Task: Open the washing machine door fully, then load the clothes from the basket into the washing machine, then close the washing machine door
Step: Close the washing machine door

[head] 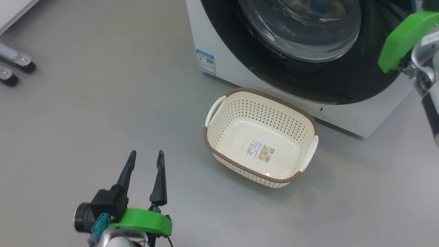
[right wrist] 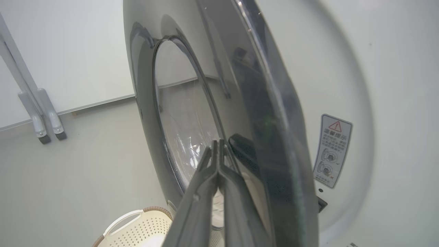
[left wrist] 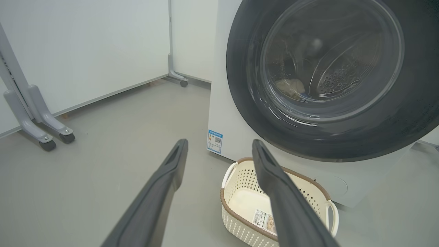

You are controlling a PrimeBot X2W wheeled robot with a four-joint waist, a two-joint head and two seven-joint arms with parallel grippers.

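The steel drum (left wrist: 337,80) is blocked by the round glossy black glass-centred door (head: 308,73). Bare grey floor (head: 103,103) is left beside the cream perforated basket (head: 233,113).

Cream basket (left wrist: 240,224) before the washing machine door (left wrist: 244,85), perhaps pale clothes (left wrist: 289,87) behind its glass.

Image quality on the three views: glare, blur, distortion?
Head view: even light, sharp, soft shadow beside the basket, reflections on the washing machine door glass. Left wrist view: left gripper looms large, slightly soft; streaky glare on the glass. Right wrist view: strong wide-angle bending; glossy rim full of reflections beyond the shut right gripper.
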